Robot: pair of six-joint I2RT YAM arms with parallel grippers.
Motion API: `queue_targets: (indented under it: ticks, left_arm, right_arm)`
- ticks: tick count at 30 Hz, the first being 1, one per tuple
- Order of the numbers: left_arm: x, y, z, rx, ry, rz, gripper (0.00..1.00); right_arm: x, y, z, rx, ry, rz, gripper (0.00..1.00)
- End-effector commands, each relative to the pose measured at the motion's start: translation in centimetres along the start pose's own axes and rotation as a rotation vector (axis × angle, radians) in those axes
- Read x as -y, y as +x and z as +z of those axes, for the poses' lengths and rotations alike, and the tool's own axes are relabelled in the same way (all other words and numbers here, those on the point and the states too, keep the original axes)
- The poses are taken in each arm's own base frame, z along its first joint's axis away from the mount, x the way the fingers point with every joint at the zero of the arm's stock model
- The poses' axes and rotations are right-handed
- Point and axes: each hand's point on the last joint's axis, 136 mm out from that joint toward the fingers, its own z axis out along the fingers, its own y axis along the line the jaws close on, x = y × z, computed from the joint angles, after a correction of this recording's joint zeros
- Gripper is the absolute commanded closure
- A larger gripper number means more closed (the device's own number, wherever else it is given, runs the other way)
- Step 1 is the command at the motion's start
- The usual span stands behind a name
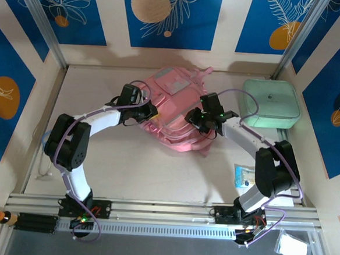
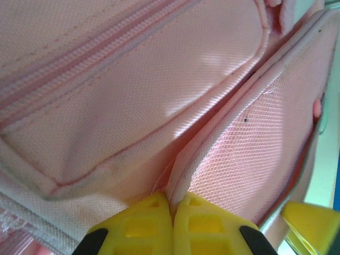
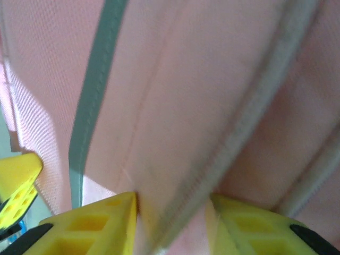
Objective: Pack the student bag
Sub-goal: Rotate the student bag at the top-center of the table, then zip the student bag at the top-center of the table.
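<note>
My left pincer [image 2: 171,199] was clamped shut on a seam edge of the student bag [image 1: 173,84], mid-tabletop [image 1: 132,160]. My right pincer [image 3: 172,204] straddled another fold, perhaps not yet pinched. Opening step, I judged; next, spreading its mouth.

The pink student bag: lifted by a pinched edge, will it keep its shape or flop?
Probably floppy: the bag lies slumped and creased, and the left gripper pinches one thin woven fabric edge flat. Likely light for its size, since it looks flattened. The weave should grip well, so slipping seems unlikely.
</note>
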Motion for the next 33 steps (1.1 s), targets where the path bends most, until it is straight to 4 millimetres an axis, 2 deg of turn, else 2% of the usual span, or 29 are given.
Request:
queue_targets:
  ticks: [1, 6, 9, 13, 16, 18, 20, 23, 29, 33]
  left_arm:
    - [3.3, 0.0, -2.3, 0.023, 0.115, 0.003, 1.0]
    - [3.9, 0.3, -3.4, 0.045, 0.14, -0.006, 1.0]
    - [3.8, 0.3, -3.5, 0.046, 0.14, -0.006, 1.0]
    - [4.0, 0.3, -3.4, 0.047, 0.151, -0.013, 1.0]
    - [4.1, 0.1, -3.3, 0.051, 0.164, -0.024, 1.0]
    - [4.4, 0.0, -3.2, 0.054, 0.179, -0.032, 1.0]
    - [4.6, -0.1, -3.0, 0.058, 0.195, -0.046, 1.0]
    - [4.7, -0.3, -2.6, 0.062, 0.205, -0.06, 1.0]
    - [4.8, -0.7, -2.2, 0.068, 0.211, -0.07, 1.0]
    - [4.8, -0.6, -2.1, 0.064, 0.211, -0.073, 1.0]
  right_arm:
    - [-0.6, -0.9, 0.9, -0.029, -0.017, -0.039, 0.64]
    - [-1.6, -2.3, 3.2, -0.065, -0.057, -0.094, 0.67]
    - [-2.7, -3.4, 3.6, -0.058, -0.085, -0.153, 0.68]
    - [-3.2, -4.2, 2.0, -0.019, -0.076, -0.206, 0.6]
    - [-2.1, -4.0, -0.3, 0.014, -0.013, -0.205, 0.46]
    - [-0.9, -3.6, -1.7, 0.044, 0.037, -0.202, 0.43]
    - [0.3, -2.6, -2.8, 0.066, 0.069, -0.193, 0.42]
    - [0.0, -0.5, -4.0, 0.086, 0.08, -0.213, 0.42]
    - [-4.0, 5.2, -3.8, 0.089, 0.043, -0.298, 0.44]
    - [-6.3, 7.3, -2.5, 0.084, 0.029, -0.321, 0.51]
